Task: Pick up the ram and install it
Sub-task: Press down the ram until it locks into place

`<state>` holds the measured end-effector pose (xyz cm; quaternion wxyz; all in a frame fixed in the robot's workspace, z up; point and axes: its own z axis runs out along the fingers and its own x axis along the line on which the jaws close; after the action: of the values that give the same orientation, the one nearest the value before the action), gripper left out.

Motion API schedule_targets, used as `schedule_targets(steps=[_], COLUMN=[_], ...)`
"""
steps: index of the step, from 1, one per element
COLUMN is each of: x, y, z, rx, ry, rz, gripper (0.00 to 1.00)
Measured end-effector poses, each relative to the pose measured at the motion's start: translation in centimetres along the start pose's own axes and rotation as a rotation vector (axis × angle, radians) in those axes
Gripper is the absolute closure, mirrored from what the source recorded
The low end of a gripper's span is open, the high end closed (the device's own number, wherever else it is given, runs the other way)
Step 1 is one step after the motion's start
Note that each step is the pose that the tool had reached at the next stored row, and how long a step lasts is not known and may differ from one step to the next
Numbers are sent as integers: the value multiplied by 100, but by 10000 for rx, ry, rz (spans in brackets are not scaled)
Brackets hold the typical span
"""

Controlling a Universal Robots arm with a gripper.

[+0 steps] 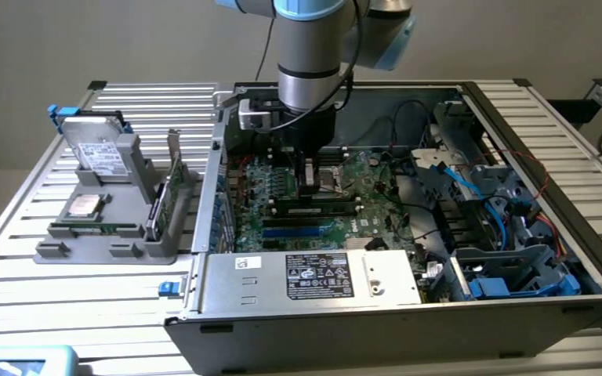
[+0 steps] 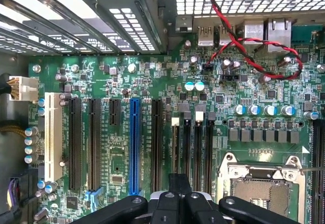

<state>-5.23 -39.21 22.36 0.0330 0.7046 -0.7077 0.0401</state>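
"So, where is the robot arm?"

"Reaching straight down into an open computer case that lies on its side on a slatted metal tabletop. The claw hangs low over the green motherboard, beside the empty processor socket. From the wrist, the claw sits right over the near ends of the black memory slots."

"And the ram?"

"A slim green and black strip, the ram, lies lengthwise along the slots, just in front of the claw as the exterior view sees it. It runs parallel to the slots, as it must to drop in. I cannot tell whether it is fully seated or only resting on the slot."

"Is the claw gripping it?"

"No. The fingers are dark against dark parts, but they are shut and holding nothing."

"Anything else nearby?"

"Outside the case, on the exterior view's left, a grey holder keeps spare parts upright and apart, including a taller green card. That likely makes each one easy to grasp from above."
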Motion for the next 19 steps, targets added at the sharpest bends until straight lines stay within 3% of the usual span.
schedule_targets(steps=[3, 9, 19], x=[-1, 6, 26], y=[-4, -20, -197], z=[-20, -71, -175], rx=[18, 3, -6], ry=[-25, -2, 0], rz=[0, -1, 0], gripper=[89, 89, 89])
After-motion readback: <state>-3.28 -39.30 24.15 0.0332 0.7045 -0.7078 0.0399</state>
